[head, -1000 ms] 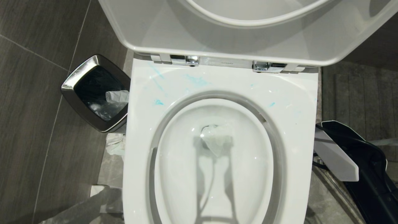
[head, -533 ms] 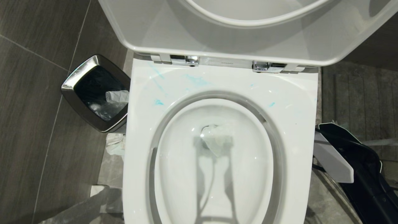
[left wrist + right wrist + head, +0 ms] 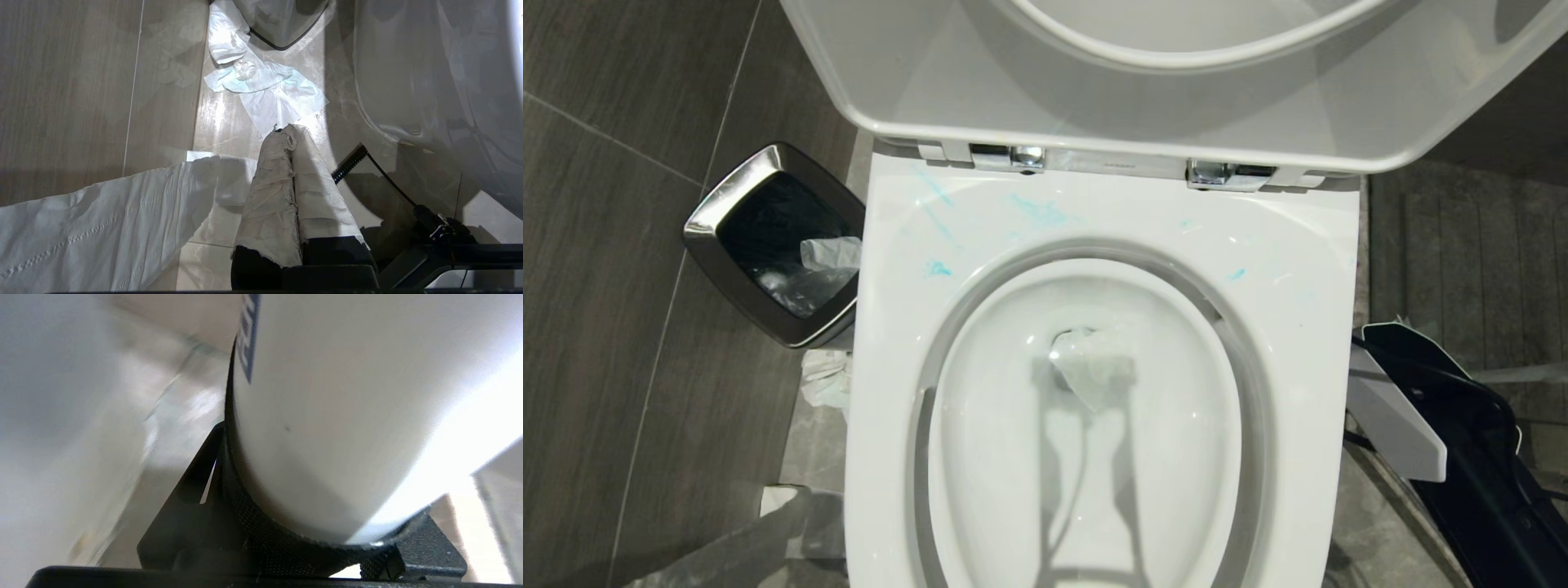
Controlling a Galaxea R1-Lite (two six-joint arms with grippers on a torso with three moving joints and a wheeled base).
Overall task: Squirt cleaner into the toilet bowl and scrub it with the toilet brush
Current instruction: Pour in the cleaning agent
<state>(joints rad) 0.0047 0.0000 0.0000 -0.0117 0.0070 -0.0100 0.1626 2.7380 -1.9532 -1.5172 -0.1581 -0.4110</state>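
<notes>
Your right gripper (image 3: 302, 522) clamps a white bottle (image 3: 335, 416); cleaner (image 3: 1041, 212) only streaks the toilet bowl (image 3: 1307, 269) rim upper centre, scrubbing remains.

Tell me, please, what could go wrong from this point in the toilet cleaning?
The right gripper holds a white container, seemingly near its rounded end, so it may slip or tilt.
Cleaner lies smeared on the rim of the toilet bowl, so the next squirt may miss too.
A paper wad sits at the drain and might soak up cleaner or clog it.
</notes>
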